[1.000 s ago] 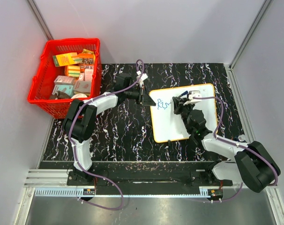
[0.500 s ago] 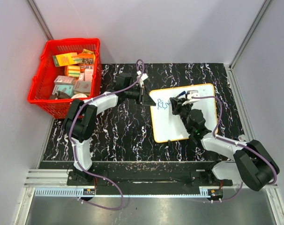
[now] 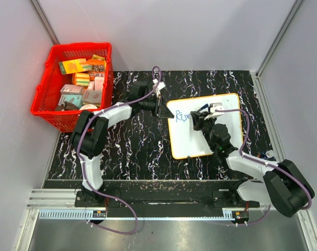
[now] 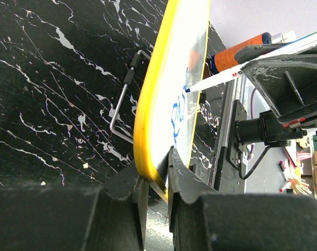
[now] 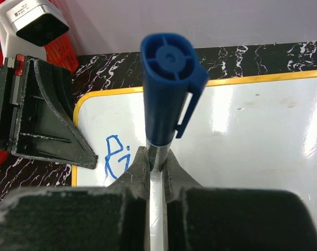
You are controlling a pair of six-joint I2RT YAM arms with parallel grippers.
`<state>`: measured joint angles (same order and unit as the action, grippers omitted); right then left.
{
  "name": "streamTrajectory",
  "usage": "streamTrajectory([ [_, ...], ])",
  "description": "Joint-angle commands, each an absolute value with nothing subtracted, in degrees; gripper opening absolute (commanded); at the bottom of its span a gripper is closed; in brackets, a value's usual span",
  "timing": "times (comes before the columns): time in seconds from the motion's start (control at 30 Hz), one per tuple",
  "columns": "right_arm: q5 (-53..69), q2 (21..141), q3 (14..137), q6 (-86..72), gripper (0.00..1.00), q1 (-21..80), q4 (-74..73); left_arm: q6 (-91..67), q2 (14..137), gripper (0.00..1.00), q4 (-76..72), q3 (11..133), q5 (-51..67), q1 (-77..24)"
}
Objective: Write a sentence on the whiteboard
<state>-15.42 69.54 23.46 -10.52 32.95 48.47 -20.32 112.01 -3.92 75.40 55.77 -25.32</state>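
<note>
- The flat white whiteboard with the thin orange-yellow rim (image 3: 208,137) sits on the right half of the black desk with white marble streaks (image 3: 132,151); it is between the two arms
- The left arm (image 3: 114,114) reaches across the desk to the board's left edge, close to the far left corner
- In the left wrist view the left jaws are pinching the yellow rim of the board (image 4: 148,120); one jaw is on each side of the edge
- From that view the board (image 4: 192,57) looks tipped up on its edge; a thin bent metal wire leg (image 4: 123,99) sticks out behind it, over the desk (image 4: 54,78)
- The right arm (image 3: 242,161) reaches over the white face of the board from the near side
- The right jaws are pressed tight on a marker pen with a white body and a blue cap on its back end (image 5: 168,78); the pen stands up between them
- In the left wrist view the pen (image 4: 221,70) points at the board; its tip meets the white face right by the writing
- The sentence in thin blue marker (image 3: 180,117) is near the board's far left corner; only a few letters show, and the first is an R (image 5: 114,156)
- The board (image 5: 252,120) is bare white to the right of the letters
- A red plastic basket with holes in its walls (image 3: 45,90) stands at the far left corner, well apart from the board; it is full of small boxes (image 3: 80,65)
</note>
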Motion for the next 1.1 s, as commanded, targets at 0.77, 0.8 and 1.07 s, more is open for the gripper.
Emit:
streamTrajectory([
  [0.77, -19.6, 62.3, 22.7, -9.9, 0.0, 32.6, 44.8, -9.1, 114.8, 0.0, -1.7, 75.0, 47.2, -27.3],
  [0.8, -19.3, 61.4, 22.2, -9.9, 0.0, 32.6, 45.1, -9.1, 114.9, 0.0, -1.6, 75.0, 47.1, -27.3],
  [1.07, -20.3, 57.6, 23.5, -8.9, 0.0, 32.8, 41.4, -9.1, 114.9, 0.0, -1.6, 75.0, 47.1, -27.3],
])
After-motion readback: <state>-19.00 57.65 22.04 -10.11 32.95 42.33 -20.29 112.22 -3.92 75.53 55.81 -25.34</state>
